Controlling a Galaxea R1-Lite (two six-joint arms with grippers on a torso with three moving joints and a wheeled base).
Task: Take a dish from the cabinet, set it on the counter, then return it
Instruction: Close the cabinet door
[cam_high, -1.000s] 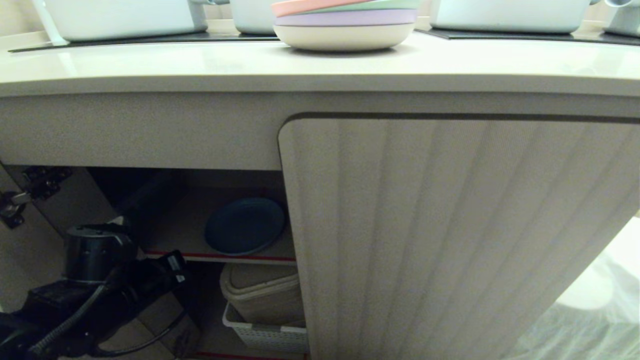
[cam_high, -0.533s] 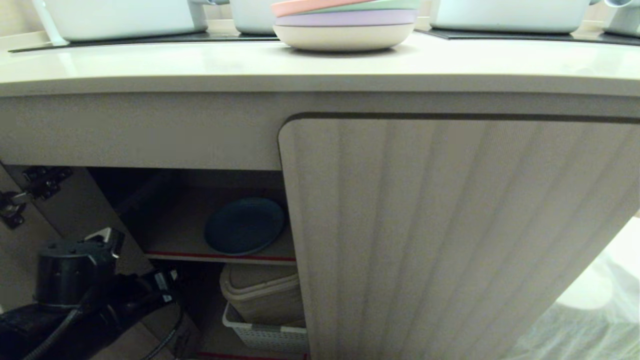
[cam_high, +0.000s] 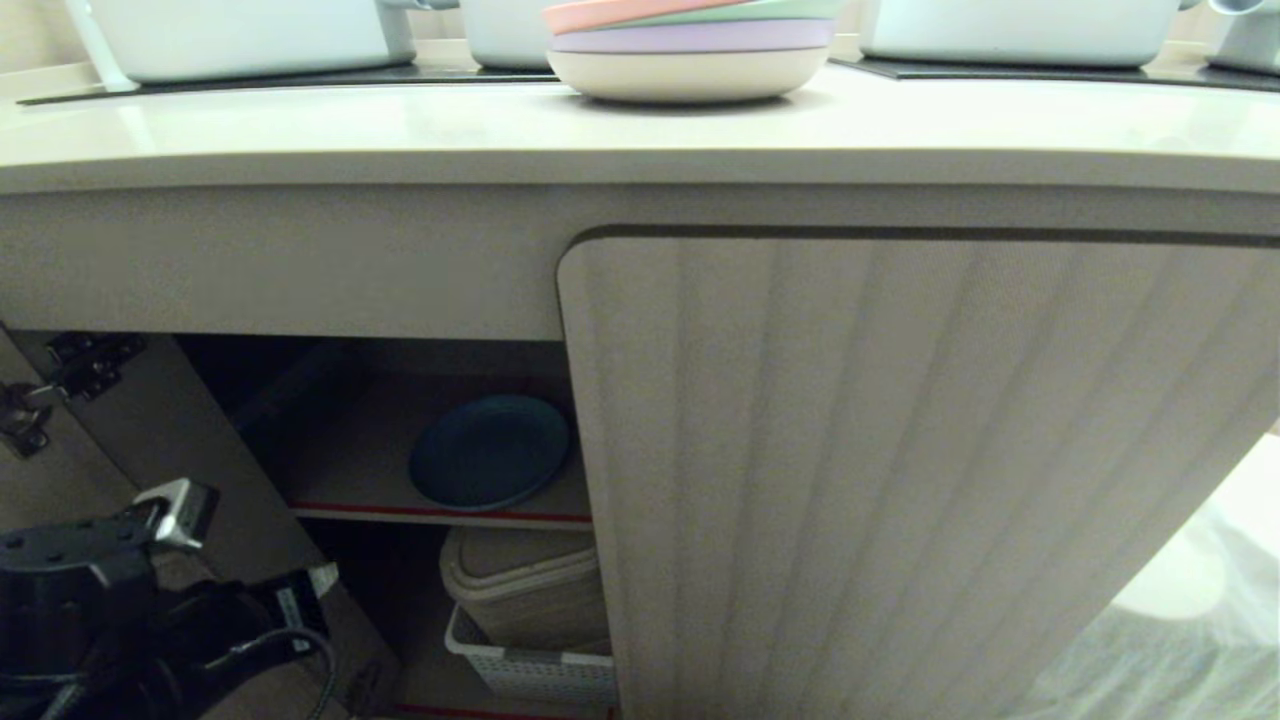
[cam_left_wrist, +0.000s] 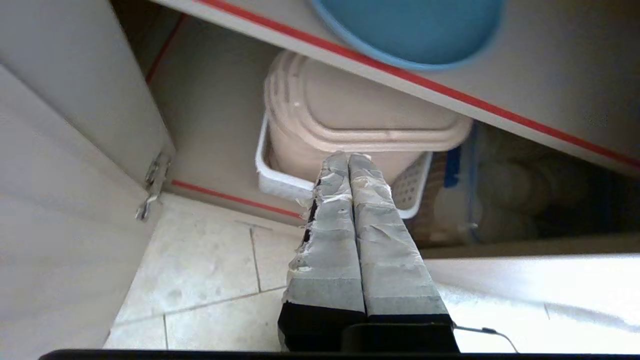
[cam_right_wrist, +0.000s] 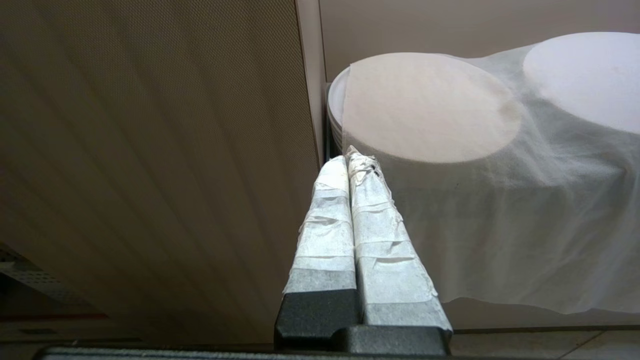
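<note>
While the dish (cam_high: 489, 451) lies on the cabinet (cam_high: 900, 450) shelf, both grippers' jaws are closed, empty

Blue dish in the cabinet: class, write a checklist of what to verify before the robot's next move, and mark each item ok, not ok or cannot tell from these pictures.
1. The dish lies flat on the cabinet shelf behind the red-taped edge: ok.
2. Left cabinet door swung open, dish in plain sight: ok.
3. Left gripper holds nothing, fingers shut: ok.
4. Left gripper clear of the shelf, low in front of the beige lidded bin: ok.
5. The counter has bare surface left of the stacked plates: ok.
6. Right gripper shut and idle beside the closed right door: ok.
</note>
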